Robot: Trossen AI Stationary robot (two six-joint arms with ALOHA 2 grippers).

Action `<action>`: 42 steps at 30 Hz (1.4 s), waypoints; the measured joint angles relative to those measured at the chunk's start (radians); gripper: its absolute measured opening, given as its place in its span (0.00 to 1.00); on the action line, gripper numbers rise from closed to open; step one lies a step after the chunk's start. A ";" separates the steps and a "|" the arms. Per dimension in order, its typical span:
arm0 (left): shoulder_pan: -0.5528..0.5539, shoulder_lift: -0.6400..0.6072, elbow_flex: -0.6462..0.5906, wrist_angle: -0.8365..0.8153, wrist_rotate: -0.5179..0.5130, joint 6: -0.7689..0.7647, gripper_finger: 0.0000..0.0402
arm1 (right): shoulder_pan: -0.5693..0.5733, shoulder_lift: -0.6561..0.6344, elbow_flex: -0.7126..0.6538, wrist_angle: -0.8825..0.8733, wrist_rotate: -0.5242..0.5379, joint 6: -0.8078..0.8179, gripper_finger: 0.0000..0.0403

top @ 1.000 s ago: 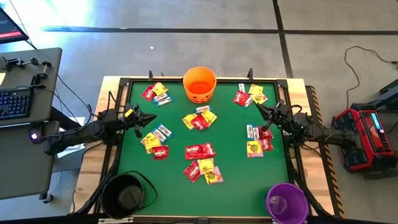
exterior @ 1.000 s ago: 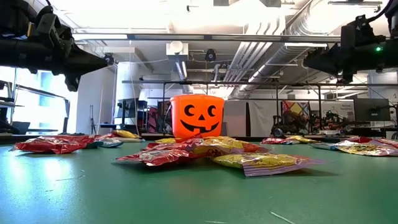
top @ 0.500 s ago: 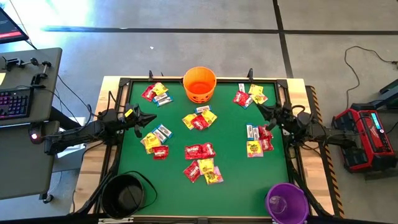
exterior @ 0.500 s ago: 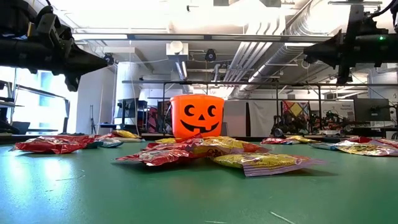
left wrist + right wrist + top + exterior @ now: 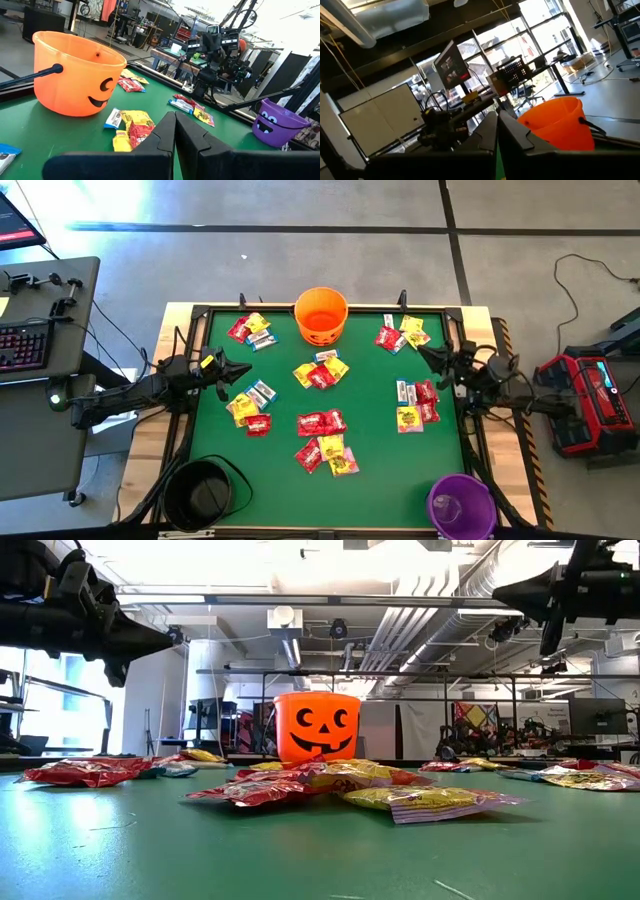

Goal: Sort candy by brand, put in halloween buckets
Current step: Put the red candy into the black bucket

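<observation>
High view showed the green table (image 5: pixel 380 480) with the orange bucket (image 5: pixel 321 316) standing at the middle of its far edge, and every place below is given from that bucket. The candy (image 5: pixel 320 373) lay in loose clusters: one just in front of the bucket, one close to its left, one to its right, and further clusters nearer the front edge, red, yellow and white-with-blue packets mixed. The black bucket (image 5: pixel 198 494) sat at the front left corner, well apart from the orange one, and the purple bucket (image 5: pixel 461 506) at the front right corner.

The left gripper (image 5: pixel 247 370) hung above the table to the left of and in front of the orange bucket, near a candy cluster, fingers pressed together and holding nothing. The right gripper (image 5: pixel 422 351) hung to the right of the orange bucket, beside the right-hand cluster, raised high in the low view, its fingers likewise together and empty.
</observation>
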 joint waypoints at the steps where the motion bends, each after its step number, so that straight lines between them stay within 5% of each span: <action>1: 0.000 0.000 0.000 0.000 0.000 0.000 0.00 | 0.003 0.012 0.013 -0.008 -0.006 -0.016 0.02; 12: 0.000 0.000 0.000 0.000 0.000 0.000 0.00 | 0.029 0.284 0.225 -0.289 -0.055 0.021 0.21; 20: 0.000 0.000 0.000 0.000 0.000 0.000 0.00 | 0.036 0.484 0.399 -0.504 -0.236 0.020 0.25; 32: 0.000 0.000 0.000 0.000 0.000 0.000 0.00 | 0.107 0.774 0.739 -1.048 -0.212 0.065 0.43; 42: 0.000 0.000 0.000 0.000 0.000 0.000 0.00 | 0.107 0.938 0.780 -1.272 -0.287 0.117 0.58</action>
